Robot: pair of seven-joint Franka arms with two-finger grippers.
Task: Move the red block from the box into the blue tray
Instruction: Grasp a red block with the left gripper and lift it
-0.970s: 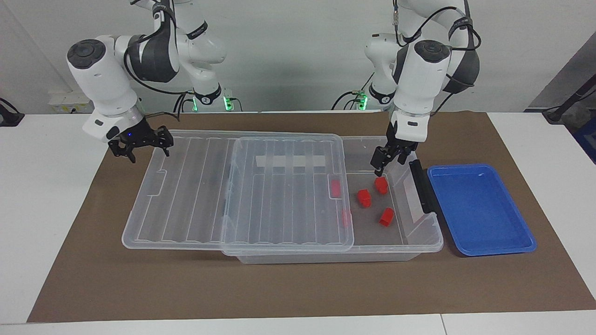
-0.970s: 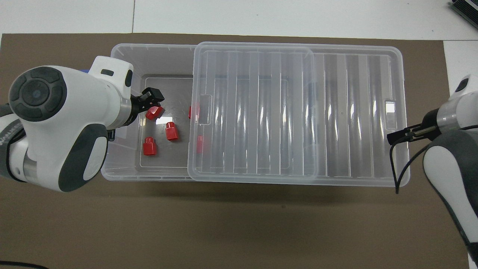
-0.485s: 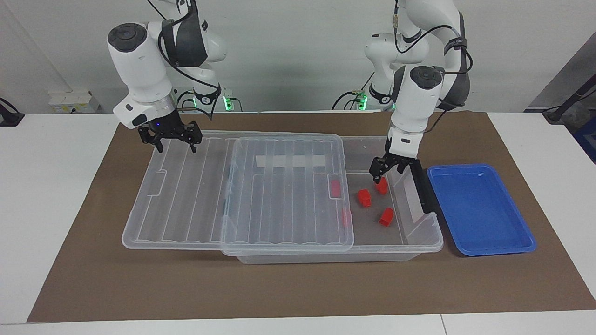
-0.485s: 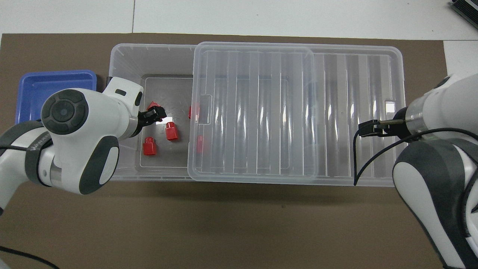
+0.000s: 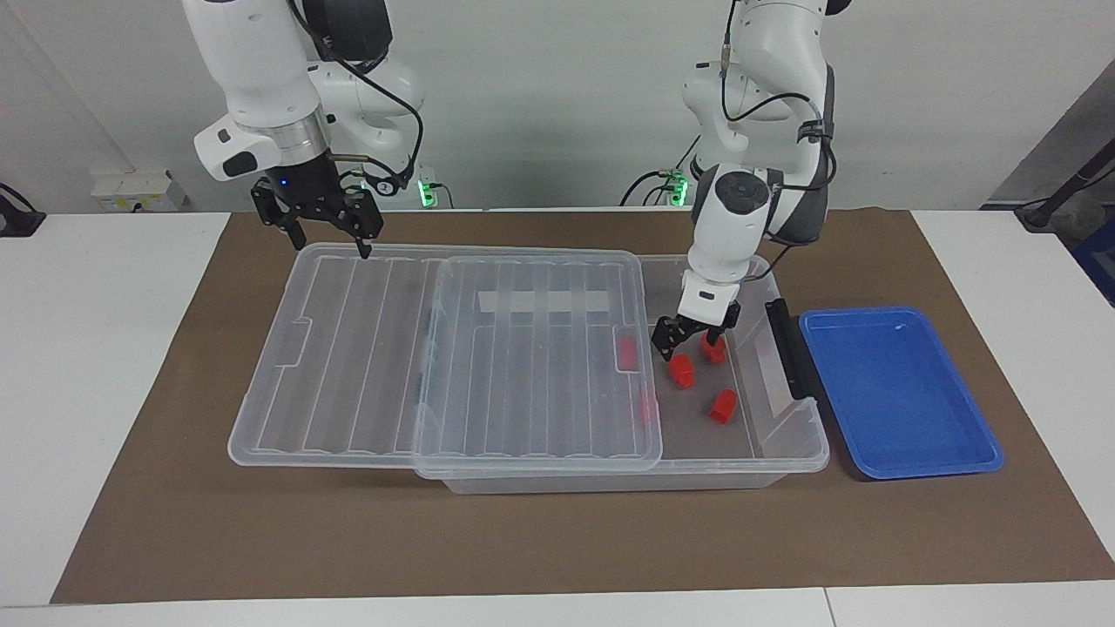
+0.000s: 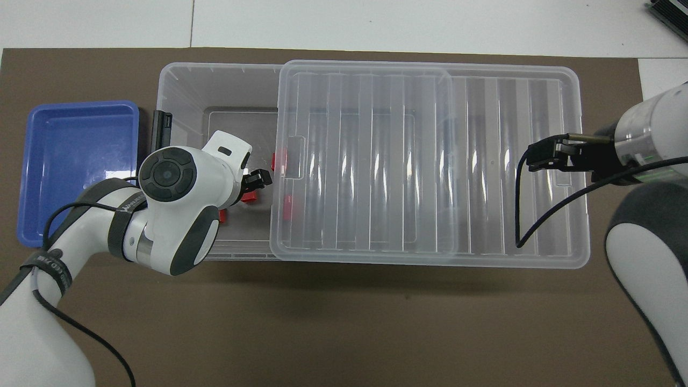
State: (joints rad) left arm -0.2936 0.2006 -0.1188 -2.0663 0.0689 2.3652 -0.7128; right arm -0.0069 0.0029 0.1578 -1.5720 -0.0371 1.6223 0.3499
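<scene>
Facing view first: the left gripper (image 5: 691, 342) is down inside the open end of the box (image 5: 788, 453), jaws apart, low over the floor of the box. One finger hangs beside a red block (image 5: 713, 348), the other near a second block (image 5: 681, 371); neither block is gripped, and I cannot tell whether a fingertip touches the first one. A third block (image 5: 723, 406) lies farther from the robots on the box floor, clear of the gripper. Two more blocks (image 5: 628, 352) show dimly through the lid (image 5: 453, 366), close to its edge.

The lid is slid toward the right arm's end of the table, so it overhangs the box there and leaves the left arm's end uncovered. The tray (image 5: 897, 392) sits on the brown mat (image 5: 557, 540) just beside the box at the left arm's end, with nothing in it.

The right gripper (image 5: 324, 233) hangs with jaws apart high over the lid's overhanging end, holding nothing.

From overhead, the left arm's wrist hides one of the blocks, and the left gripper (image 6: 257, 181) pokes out over the box floor near the lid's edge.
</scene>
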